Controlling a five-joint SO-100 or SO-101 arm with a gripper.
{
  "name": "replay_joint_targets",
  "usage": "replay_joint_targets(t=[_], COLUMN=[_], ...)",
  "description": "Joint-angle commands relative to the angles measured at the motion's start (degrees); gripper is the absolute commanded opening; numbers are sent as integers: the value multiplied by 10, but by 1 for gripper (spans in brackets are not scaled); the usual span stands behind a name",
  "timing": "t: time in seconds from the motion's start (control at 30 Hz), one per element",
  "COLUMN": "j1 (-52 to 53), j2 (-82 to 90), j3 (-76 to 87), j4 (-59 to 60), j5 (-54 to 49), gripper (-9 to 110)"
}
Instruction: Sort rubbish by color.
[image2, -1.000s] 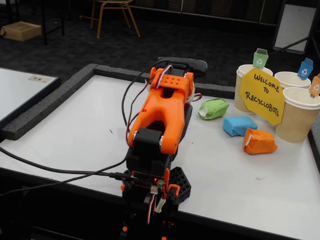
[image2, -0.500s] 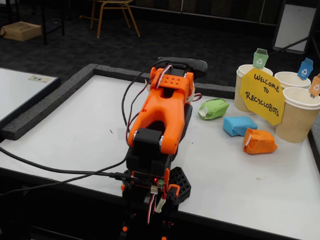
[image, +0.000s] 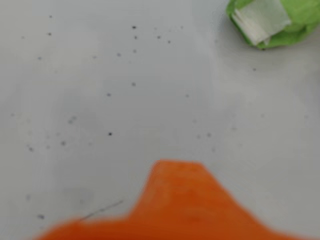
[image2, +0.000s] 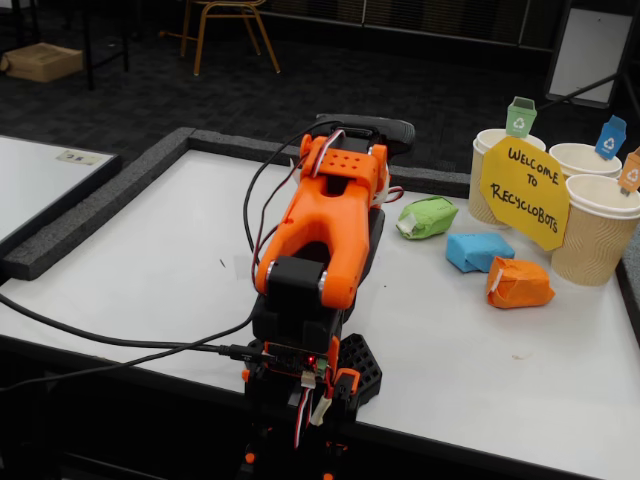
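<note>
Three crumpled lumps of rubbish lie on the white table in the fixed view: a green one (image2: 427, 217), a blue one (image2: 479, 250) and an orange one (image2: 518, 283). The orange arm (image2: 325, 230) is folded up over its base, left of the lumps and apart from them. Its gripper end is hidden behind the arm there. In the wrist view a blurred orange finger (image: 177, 200) rises from the bottom edge over bare table, and the green lump (image: 272, 22) sits at the top right corner, well clear of it. Only that one finger shows.
Three ribbed paper cups stand behind the lumps: one with a green tag (image2: 521, 115), one with a blue tag (image2: 585, 160), one with an orange tag (image2: 598, 235). A yellow sign (image2: 524, 192) leans against them. Black cables (image2: 120, 345) cross the front left. A grey foam border (image2: 100, 205) edges the table.
</note>
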Motion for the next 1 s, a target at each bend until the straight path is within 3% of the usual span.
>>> replay_joint_targets(t=[0.0,0.67,0.97], j1=[1,8,25], j2=[19,15,-122], j3=[-15,-24,-173], j4=[-2,-5,-62], j5=[9,6,5], gripper=[0,3,5])
